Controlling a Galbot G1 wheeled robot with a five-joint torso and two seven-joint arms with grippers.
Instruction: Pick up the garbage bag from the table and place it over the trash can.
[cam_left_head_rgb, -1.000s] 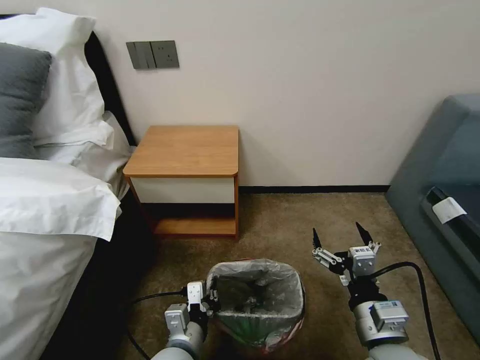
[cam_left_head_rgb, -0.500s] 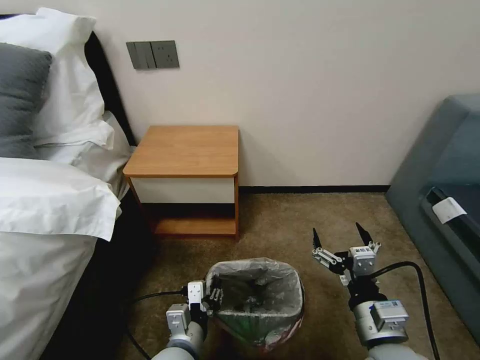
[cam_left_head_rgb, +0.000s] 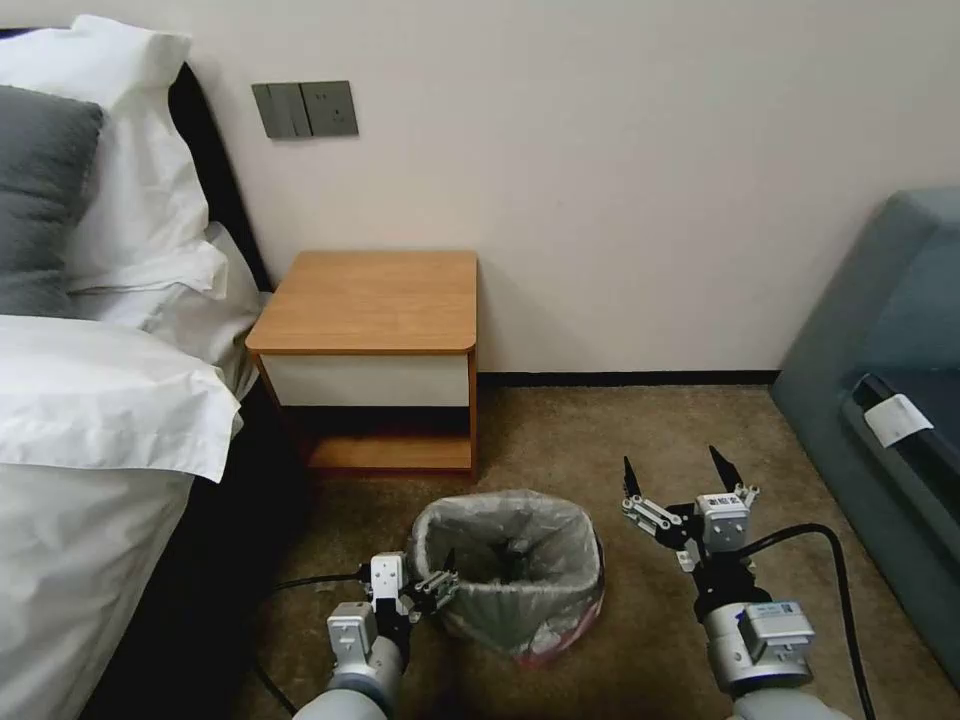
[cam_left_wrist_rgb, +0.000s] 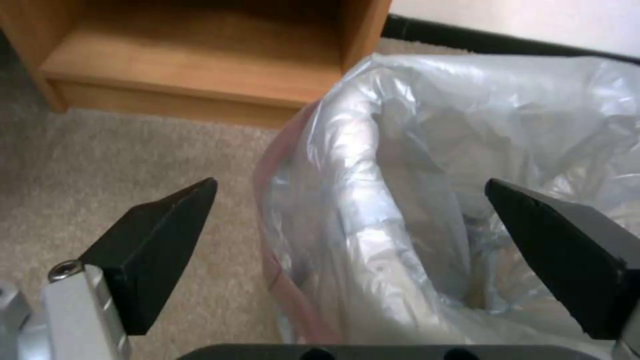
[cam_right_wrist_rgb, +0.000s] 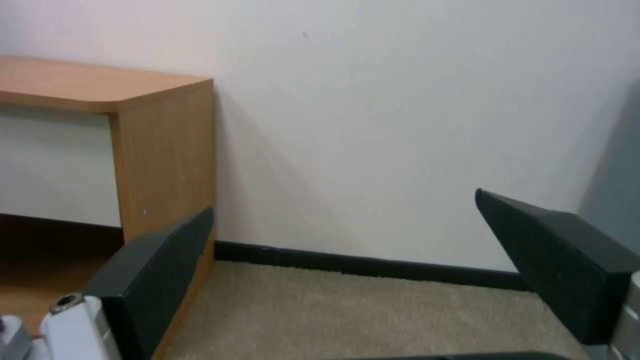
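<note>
risk: left gripper (cam_left_head_rgb: 443, 581) spread wide astride the near-left rim of the trash can (cam_left_head_rgb: 520, 640); closing or pulling from here could snag the thin film and peel the liner off, or tip the bin.
right gripper (cam_left_head_rgb: 678, 480): spread wide, empty, beside the can.
garbage bag (cam_left_head_rgb: 520, 610): crinkly translucent grey, draped over the can, pinkish edge low outside.
table (cam_left_head_rgb: 372, 300): behind, top bare.

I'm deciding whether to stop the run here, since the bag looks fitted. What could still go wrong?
The left gripper is open with its jaws straddling the garbage bag at the trash can's near-left rim, so pulling away could snag the thin plastic and drag it off. The bag looks loosely draped, and may slip in.
</note>
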